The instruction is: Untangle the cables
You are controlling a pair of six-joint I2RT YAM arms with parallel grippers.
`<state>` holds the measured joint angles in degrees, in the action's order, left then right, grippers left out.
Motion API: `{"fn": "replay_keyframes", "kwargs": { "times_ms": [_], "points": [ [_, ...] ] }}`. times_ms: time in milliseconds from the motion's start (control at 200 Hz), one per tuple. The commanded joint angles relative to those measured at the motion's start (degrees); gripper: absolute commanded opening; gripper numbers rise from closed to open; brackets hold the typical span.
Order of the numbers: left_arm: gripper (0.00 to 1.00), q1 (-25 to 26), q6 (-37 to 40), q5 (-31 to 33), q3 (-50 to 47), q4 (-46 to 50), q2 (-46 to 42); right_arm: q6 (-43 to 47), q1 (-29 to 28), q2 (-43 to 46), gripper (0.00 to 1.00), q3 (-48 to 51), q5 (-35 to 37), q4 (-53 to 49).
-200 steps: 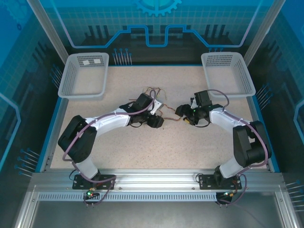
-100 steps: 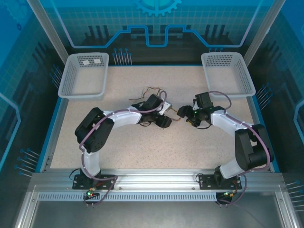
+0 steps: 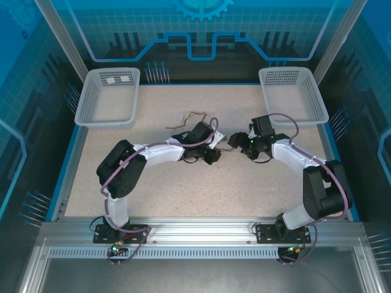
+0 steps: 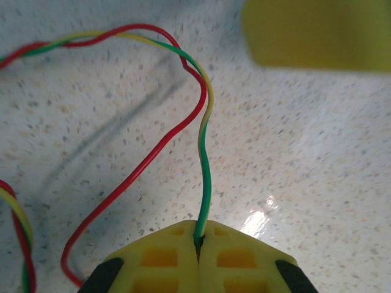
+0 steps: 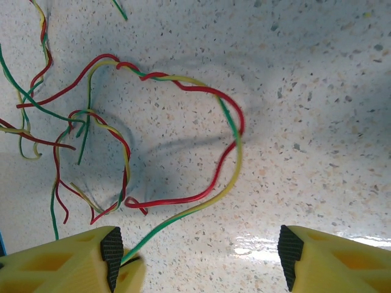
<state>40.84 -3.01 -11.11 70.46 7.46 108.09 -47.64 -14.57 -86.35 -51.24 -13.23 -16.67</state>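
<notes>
1. The cables (image 3: 192, 115) lie in a loose tangle near the middle of the table (image 3: 183, 195), a little toward its far edge, between the two grippers.
2. They look thin, light and floppy: red strands twisted with green-yellow ones in open loops. Judging by that, they will bend at any pull and drag their neighbours along, so short, slow pulls suit them.
3. The left gripper (image 4: 198, 241) is clamped tight on the green-yellow cable (image 4: 206, 177), which runs straight out from its jaws. The red cable (image 4: 140, 168) curls beside it, not held.
4. The right gripper (image 5: 198, 250) hangs over a big loop with its jaws wide apart, holding nothing.
5. A good hold is probably a free end or a single stretch outside the twist — not the knot, where two strands would be pinched together.
6. The left basket (image 3: 85, 104), at the far left corner, shows a pale patch (image 3: 119, 79) on its floor. The right basket (image 3: 305, 104), at the far right corner, shows nothing inside. Neither holds a cable.
</notes>
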Motion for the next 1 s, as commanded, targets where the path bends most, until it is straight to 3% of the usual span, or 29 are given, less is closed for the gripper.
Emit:
{"fn": "replay_keyframes", "kwargs": {
  "times_ms": [0,110,260,340,470,665,735,805,880,996],
  "points": [
    [0.00,0.3,0.3,1.3,-0.6,0.5,-6.0,3.4,0.5,2.2,0.72,-1.4,0.8,-1.2],
    [0.00,0.3,2.6,1.3,-6.3,-2.6,-11.0,11.2,0.2,4.9,0.73,-2.5,1.4,-2.2],
    [0.00,0.3,7.5,2.8,-13.7,-4.5,-16.3,22.0,-0.1,11.7,0.72,-3.2,7.6,-4.3],
    [0.00,0.4,9.4,2.2,-19.2,-9.4,-18.6,25.2,0.2,14.8,0.72,-1.7,5.7,-1.8],
    [0.00,0.5,6.9,4.8,-23.6,-14.9,-20.7,25.2,0.3,15.9,0.70,-1.8,1.9,-1.7],
    [0.00,0.7,4.4,0.0,-22.7,-19.4,-20.6,17.5,0.3,15.0,0.67,6.4,-4.8,8.2],
    [0.00,1.1,4.7,-0.2,-22.6,-19.5,-20.1,18.4,-0.1,14.2,0.67,6.7,-9.4,10.2],
    [0.00,1.8,6.0,-0.1,-23.0,-18.7,-19.3,26.8,-2.8,14.3,0.67,4.2,-10.2,6.2],
    [0.00,3.0,7.7,0.8,-23.9,-18.0,-19.0,35.4,-6.3,14.3,0.66,1.2,-4.3,0.0],
    [0.00,4.3,7.6,3.4,-28.4,-23.4,-17.8,39.2,-7.0,12.2,0.60,-4.5,-4.7,-4.1]
  ]
}}
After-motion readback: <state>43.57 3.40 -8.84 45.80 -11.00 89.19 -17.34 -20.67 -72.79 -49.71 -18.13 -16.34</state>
